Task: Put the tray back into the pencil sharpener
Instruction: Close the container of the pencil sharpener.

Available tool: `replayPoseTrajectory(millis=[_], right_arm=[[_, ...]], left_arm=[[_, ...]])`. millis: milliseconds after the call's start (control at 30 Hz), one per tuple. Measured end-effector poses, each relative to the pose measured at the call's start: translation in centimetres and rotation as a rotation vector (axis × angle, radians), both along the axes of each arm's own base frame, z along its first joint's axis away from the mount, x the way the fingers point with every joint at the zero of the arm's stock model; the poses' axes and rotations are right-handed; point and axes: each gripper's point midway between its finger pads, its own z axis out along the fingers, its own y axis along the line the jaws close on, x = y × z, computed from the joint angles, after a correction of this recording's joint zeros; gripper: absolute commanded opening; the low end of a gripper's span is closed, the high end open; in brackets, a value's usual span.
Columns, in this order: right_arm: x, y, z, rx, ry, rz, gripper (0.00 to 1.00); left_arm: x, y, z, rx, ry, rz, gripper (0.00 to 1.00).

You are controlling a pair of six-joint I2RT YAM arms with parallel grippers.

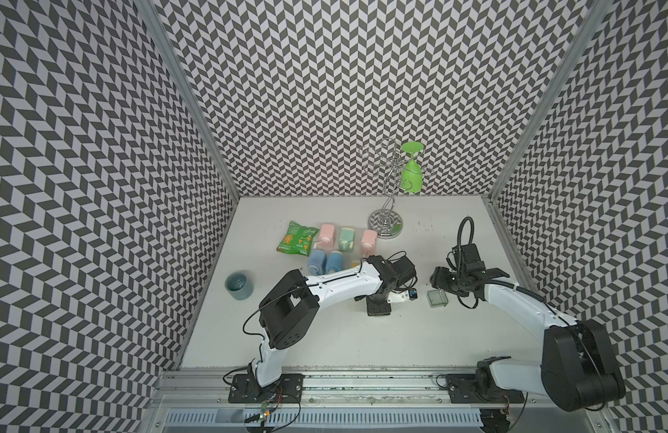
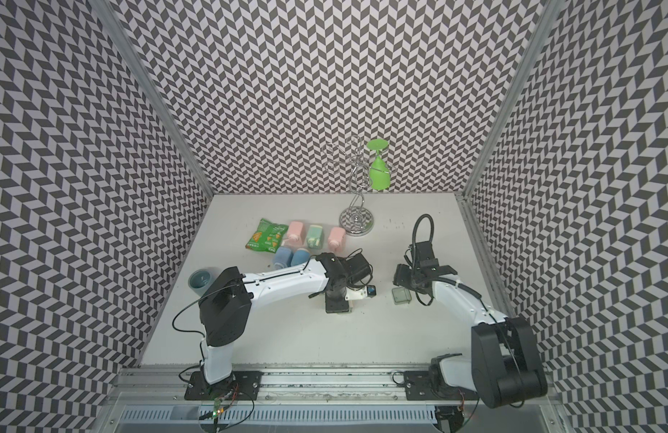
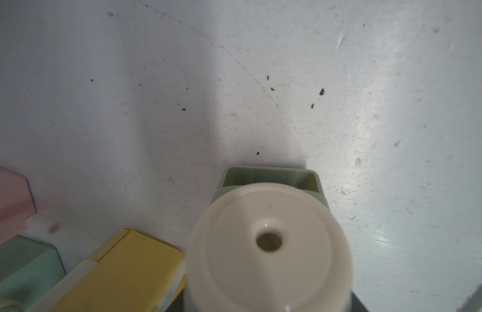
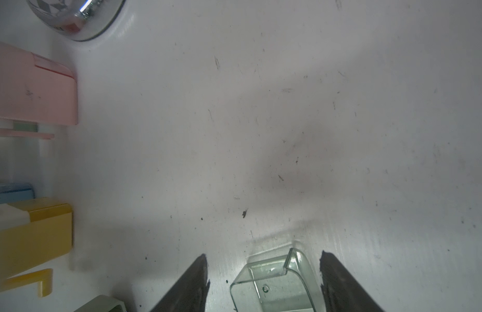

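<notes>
Black-and-white chevron walls (image 1: 362,93) on three sides, bare aluminium posts (image 1: 186,97) at back corners. White tabletop (image 1: 362,345), scuffed, dotted with dark specks, bright glare in places. Aluminium rail (image 1: 362,386) along front edge, slotted duct (image 1: 362,416) below.

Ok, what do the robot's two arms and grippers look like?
The left arm and right arm both have glossy white shells joined by boxy black joint housings. Thin black cables loop off the left one; a ribbed black hose arches over the right wrist. The right gripper's fingers are dark, flat and tapered.
</notes>
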Motion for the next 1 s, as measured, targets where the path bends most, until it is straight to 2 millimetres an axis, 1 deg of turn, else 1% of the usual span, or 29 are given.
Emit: replayPoseTrajectory(millis=[67, 167, 233, 333, 400, 533, 600, 733, 867, 1000], right_arm=[[0.1, 0.1, 0.0, 0.009, -0.006, 0.002, 0.65], [0.1, -0.1, -0.3, 0.015, -0.008, -0.005, 0.66], [-0.1, -0.6, -0.7, 0.008, -0.001, -0.023, 0.7], [-0.3, -1.5, -1.2, -0.018, 0.005, -0.05, 0.7], [-0.3, -1.8, -1.3, -0.026, 0.004, -0.061, 0.68], [-0.6, -1.8, -1.8, -0.025, 0.013, -0.061, 0.59], [-1.0, -1.6, -2.2, -0.015, 0.021, -0.057, 0.58], [-1.9, -1.4, -3.2, 0.001, 0.047, -0.049, 0.58], [-2.0, -1.2, -3.4, 0.012, 0.049, -0.042, 0.56], [-2.1, -1.1, -3.4, 0.019, 0.05, -0.038, 0.52]], left_arm=[[-0.1, -0.1, 0.0, 0.007, -0.002, -0.005, 0.39], [0.0, -0.2, 0.0, 0.014, -0.006, -0.006, 0.44], [0.0, -0.1, 0.0, 0.016, -0.008, -0.005, 0.47], [0.0, -0.1, 0.0, 0.016, -0.009, -0.003, 0.51], [0.0, -0.1, 0.0, 0.016, -0.009, -0.003, 0.54], [0.1, -0.3, 0.0, 0.016, -0.007, 0.0, 0.64], [0.1, -0.4, -0.1, 0.012, -0.006, 0.002, 0.68], [0.1, -0.8, -0.6, 0.004, 0.004, 0.008, 0.78], [0.0, -1.1, -0.7, -0.007, 0.011, 0.01, 0.79], [0.1, -1.5, -0.5, -0.023, 0.002, 0.008, 0.75]])
